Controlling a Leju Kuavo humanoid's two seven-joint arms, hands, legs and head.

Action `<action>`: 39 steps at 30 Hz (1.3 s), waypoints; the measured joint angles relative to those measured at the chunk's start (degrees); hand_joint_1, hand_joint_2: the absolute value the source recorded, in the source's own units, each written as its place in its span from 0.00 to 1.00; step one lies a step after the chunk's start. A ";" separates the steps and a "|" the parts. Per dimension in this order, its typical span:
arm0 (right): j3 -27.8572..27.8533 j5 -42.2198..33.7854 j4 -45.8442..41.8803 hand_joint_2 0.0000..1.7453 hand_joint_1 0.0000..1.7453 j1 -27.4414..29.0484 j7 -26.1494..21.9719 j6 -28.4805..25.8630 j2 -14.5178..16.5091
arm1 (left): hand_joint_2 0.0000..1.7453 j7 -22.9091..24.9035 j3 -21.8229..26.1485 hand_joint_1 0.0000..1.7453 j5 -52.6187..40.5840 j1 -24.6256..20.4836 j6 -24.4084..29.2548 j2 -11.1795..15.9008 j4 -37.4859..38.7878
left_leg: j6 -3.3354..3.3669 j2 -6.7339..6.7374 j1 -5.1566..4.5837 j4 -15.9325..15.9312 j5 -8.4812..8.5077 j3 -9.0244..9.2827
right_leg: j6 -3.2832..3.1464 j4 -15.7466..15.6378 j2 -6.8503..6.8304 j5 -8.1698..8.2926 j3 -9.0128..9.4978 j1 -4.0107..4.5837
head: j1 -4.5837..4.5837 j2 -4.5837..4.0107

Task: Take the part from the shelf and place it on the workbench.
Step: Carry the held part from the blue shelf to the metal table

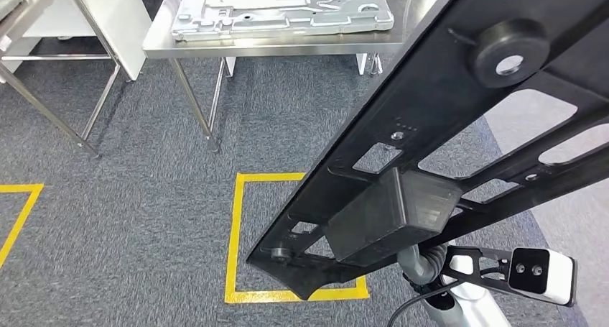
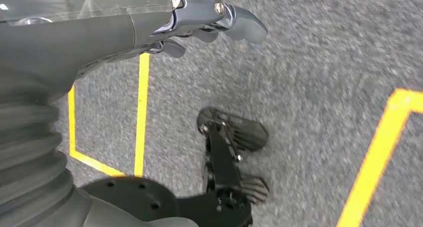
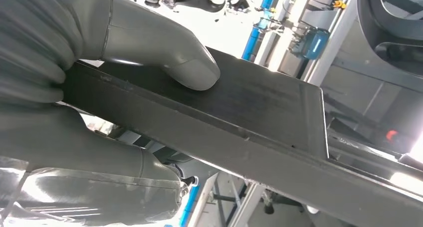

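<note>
The right hand (image 3: 75,102) clamps one long black flat frame part with cut-out openings (image 1: 445,133); in the right wrist view the thick grey thumb presses on one face and the fingers (image 3: 90,187) close on the opposite face, so the part is firmly held at one end. In the head view the part runs diagonally from the lower centre to the upper right of the frame, carried in the air above the grey carpet floor (image 1: 143,197). One stainless steel tabletop (image 1: 287,47) stands at the upper centre, well apart from the part, and already carries one silver ribbed metal plate (image 1: 280,11). The left hand (image 2: 209,22) hangs over the floor with nothing in it, fingers loosely curled but apart. The step in hand appears to be transport: keep the grip constant, hold the long free end level to avoid striking the tabletop edge, and lower the part flat beside the plate. Two yellow tape squares (image 1: 237,233) mark the floor.
</note>
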 joint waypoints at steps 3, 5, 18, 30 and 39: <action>0.02 0.02 0.06 1.00 1.00 -0.16 0.01 0.00 0.04 | 1.00 -0.09 0.00 0.00 0.02 0.10 -0.01 -0.02 0.00 | -0.36 -0.01 0.06 11.16 -4.12 -6.16 | -0.83 -0.21 -0.06 -0.84 1.15 0.21 | -0.31 0.00; 0.02 0.01 0.21 1.00 1.00 -0.11 0.02 0.00 0.04 | 1.00 -0.11 0.01 0.00 0.02 0.29 0.01 0.02 0.00 | -0.29 -0.01 0.04 15.56 -3.96 -9.82 | -0.98 -0.21 0.09 -1.55 2.00 0.47 | -0.30 0.00; -0.02 0.24 0.75 1.00 1.00 -0.03 0.20 -0.48 0.02 | 1.00 -0.44 0.01 0.00 0.10 0.31 0.06 0.30 0.00 | 3.26 -0.13 -0.19 -2.48 5.06 -2.48 | 1.83 10.52 0.25 -8.61 -0.93 0.65 | 0.17 0.01; 0.28 2.85 0.84 1.00 1.00 0.78 4.02 -3.86 -0.10 | 1.00 -0.34 -0.01 0.00 -0.07 0.17 0.06 0.14 0.00 | 0.48 -0.24 -0.34 -1.35 0.44 0.91 | -0.03 -0.29 0.04 -0.03 0.34 0.32 | -0.33 0.00; -0.37 2.77 0.56 1.00 1.00 3.39 5.13 -5.02 -0.18 | 1.00 0.06 0.01 0.00 0.00 0.60 0.45 0.06 0.00 | 1.13 -0.28 -0.43 4.95 4.41 -6.88 | -0.90 -0.81 0.26 -2.91 4.59 1.07 | -0.63 0.01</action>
